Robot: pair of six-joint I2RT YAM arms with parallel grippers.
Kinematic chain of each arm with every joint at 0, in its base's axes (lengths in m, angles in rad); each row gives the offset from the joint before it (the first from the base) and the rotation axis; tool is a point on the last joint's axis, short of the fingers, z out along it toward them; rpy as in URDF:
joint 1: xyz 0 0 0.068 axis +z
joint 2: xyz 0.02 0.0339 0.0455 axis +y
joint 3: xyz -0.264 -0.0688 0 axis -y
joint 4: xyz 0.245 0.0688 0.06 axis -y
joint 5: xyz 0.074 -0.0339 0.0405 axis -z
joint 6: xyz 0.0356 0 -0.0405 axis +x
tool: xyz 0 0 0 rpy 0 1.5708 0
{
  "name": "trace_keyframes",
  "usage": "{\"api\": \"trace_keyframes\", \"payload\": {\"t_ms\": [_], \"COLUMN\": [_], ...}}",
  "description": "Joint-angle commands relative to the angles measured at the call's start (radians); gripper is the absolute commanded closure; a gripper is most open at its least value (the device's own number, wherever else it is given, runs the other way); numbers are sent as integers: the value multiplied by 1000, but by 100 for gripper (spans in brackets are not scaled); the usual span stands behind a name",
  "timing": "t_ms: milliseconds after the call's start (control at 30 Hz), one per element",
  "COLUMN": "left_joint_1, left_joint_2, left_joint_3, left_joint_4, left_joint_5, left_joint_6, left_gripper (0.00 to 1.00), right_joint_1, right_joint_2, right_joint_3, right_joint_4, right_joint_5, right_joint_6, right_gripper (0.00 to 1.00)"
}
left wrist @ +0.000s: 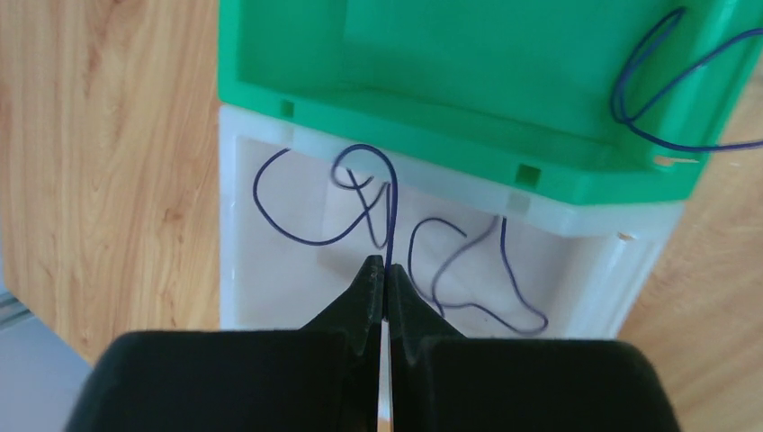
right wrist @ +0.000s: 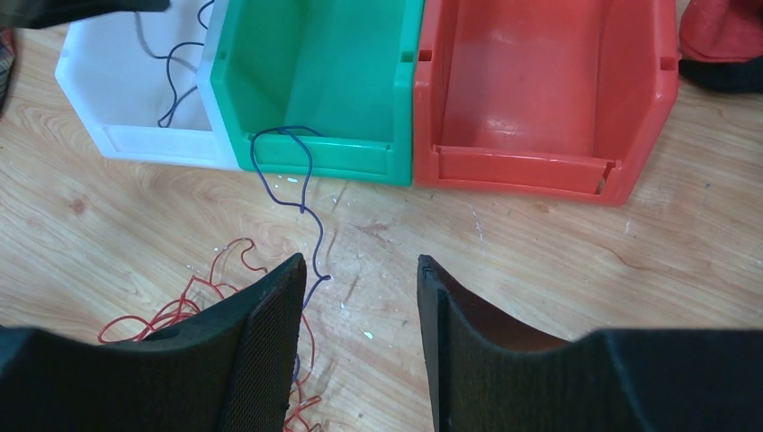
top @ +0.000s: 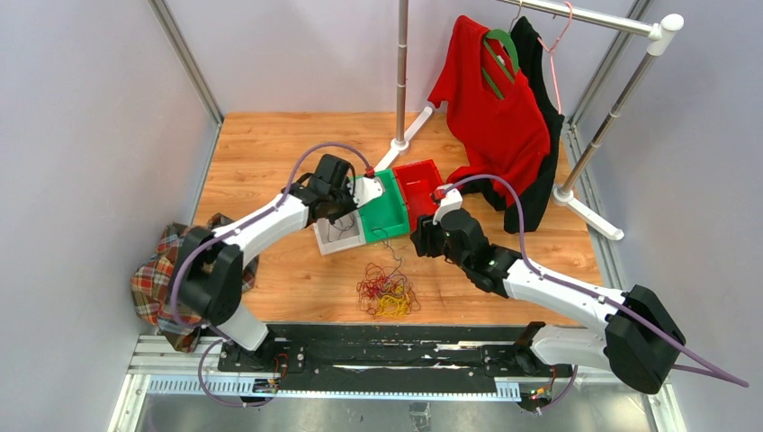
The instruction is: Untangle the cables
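Left hand (left wrist: 384, 270): your fingers are pressed together, pinching a purple cable (left wrist: 392, 202) over the white bin (left wrist: 229, 261).
Right hand (right wrist: 360, 297): yours is spread, holding nothing, above the tabletop (right wrist: 540, 252).
Cables (top: 387, 290): the red and yellow tangle lies just near of the green bin (top: 387, 216).

Three open-front plastic bins stand side by side, touching, on the wooden tabletop (top: 270, 153): white bin (right wrist: 153, 142), green bin (right wrist: 324, 155), red bin (right wrist: 522, 166). Behind them, metal clothes rack (top: 585, 15) with red shirt (top: 495, 117) on green hanger (top: 500, 54), black garment (top: 540, 180) on pink wire hanger (top: 558, 36). Plaid cloth (top: 153, 279) bunched at left edge.
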Motion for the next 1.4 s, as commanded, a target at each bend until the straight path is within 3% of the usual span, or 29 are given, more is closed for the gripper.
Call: {"api": "trace_keyframes", "payload": {"t_ms": [0,200,333,600,667,767,867,1067,1233,1300,1367], "left_joint_1": [-6,-4,3,65,65,65,66,67,76,76,78], "left_joint_2": [90,143,165,40,1,-27,-46,-123,-220,-266,-307], "left_joint_3": [6,-33,-27,-142,-131,-48,55,176,169,163,165], "left_joint_4": [104,151,125,123,93,-8,-90,-215,-295,-319,-342], "left_joint_5": [-83,-104,-130,-41,3,70,118,197,234,241,247], "left_joint_6": [55,64,39,-89,-103,-137,-165,-163,-204,-211,-220], "left_gripper": [100,99,86,74,60,28,15,12,12,12,12], "right_joint_1": [-12,-12,-11,-12,-11,-9,2,39,51,53,55], "right_joint_2": [-10,-2,29,115,159,246,313,395,471,507,533], "right_joint_3": [-12,-16,-17,-16,-4,31,70,140,188,213,234], "right_joint_4": [31,48,58,119,134,156,173,175,183,177,161], "right_joint_5": [-11,-36,-85,-197,-214,-238,-262,-231,-204,-196,-174], "right_joint_6": [17,11,9,23,25,25,16,-11,-27,-32,-34], "right_gripper": [51,51,48,44,44,44,44,45,48,51,61]}}
